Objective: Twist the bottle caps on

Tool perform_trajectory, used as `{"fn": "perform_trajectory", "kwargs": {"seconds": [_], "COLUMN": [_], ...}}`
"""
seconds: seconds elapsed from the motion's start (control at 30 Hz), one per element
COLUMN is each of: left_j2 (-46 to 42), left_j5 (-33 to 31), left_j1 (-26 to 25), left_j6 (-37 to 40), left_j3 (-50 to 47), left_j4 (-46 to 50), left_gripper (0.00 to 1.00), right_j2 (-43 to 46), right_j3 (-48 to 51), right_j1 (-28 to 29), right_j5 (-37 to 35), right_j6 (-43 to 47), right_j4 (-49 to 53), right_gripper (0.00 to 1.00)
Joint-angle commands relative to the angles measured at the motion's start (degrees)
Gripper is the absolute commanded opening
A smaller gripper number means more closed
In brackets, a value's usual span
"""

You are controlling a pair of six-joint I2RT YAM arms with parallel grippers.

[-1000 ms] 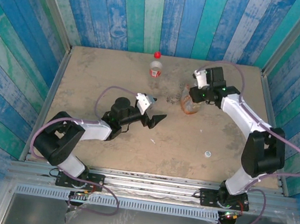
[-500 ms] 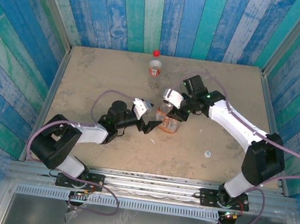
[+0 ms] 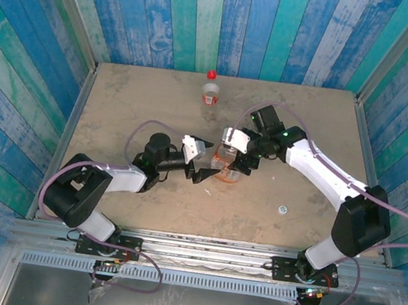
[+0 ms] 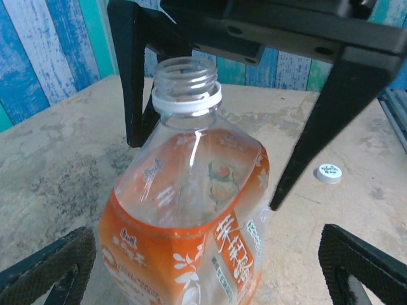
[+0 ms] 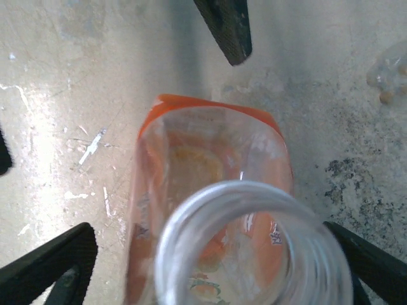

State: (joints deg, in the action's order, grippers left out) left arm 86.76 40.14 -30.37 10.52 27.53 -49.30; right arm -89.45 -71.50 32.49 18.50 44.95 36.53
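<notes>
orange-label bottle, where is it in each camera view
Top external: orange-label bottle just right of centre frame.
Left wrist: bottle centre frame, label toward the camera, neck at top.
Right wrist: bottle seen from above, lower centre.
Shared landmark: its uncapped neck.

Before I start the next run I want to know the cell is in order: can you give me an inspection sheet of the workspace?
Surface: tan table, stained and scuffed.
Job's things: orange bottle uncapped, mid-table; white cap loose, nearer the right arm; slim bottle at the far edge, red cap on it.
Clutter: white flecks by the orange bottle.
Pincers: left pincer open, facing the orange bottle; right pincer open, either side of its neck.
Cables: purple cables loop along both arms.
Surroundings: blue-green plank walls; metal rail at the near edge.
</notes>
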Motion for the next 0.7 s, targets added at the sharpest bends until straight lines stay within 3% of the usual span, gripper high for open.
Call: {"fn": "perform_trajectory", "kwargs": {"seconds": [0.0,0.27,0.4,0.53,0.67], "left_j2": [3.4,8.9,13.4,17.1,18.3], "left_j5": [4.2,12.6,16.8,21.7,23.3], "left_j1": [0.5,2.4,3.0,3.0,3.0], "left_j6": [2.5,14.6,16.4,18.3,18.4], "left_j3": [2.8,14.3,18.4,22.6,22.7], "left_j4": [-0.9,17.3,18.9,23.8,22.6], "left_gripper": [0.94,0.94,0.94,0.95,0.97], "right_j2": [4.4,13.0,17.4,22.0,26.1], "right_j3": [0.7,3.6,5.1,7.2,10.2], "right_j1": [-0.8,-1.7,-3.3,-5.3,-6.6], "right_j5": [2.6,10.1,14.2,14.2,13.1], "right_j6": [-0.9,-3.6,-7.3,-13.2,-18.5], "right_j4": [0.6,1.1,0.7,-2.2,-6.3], "right_gripper": [0.97,1.0,1.0,0.99,0.99]}}
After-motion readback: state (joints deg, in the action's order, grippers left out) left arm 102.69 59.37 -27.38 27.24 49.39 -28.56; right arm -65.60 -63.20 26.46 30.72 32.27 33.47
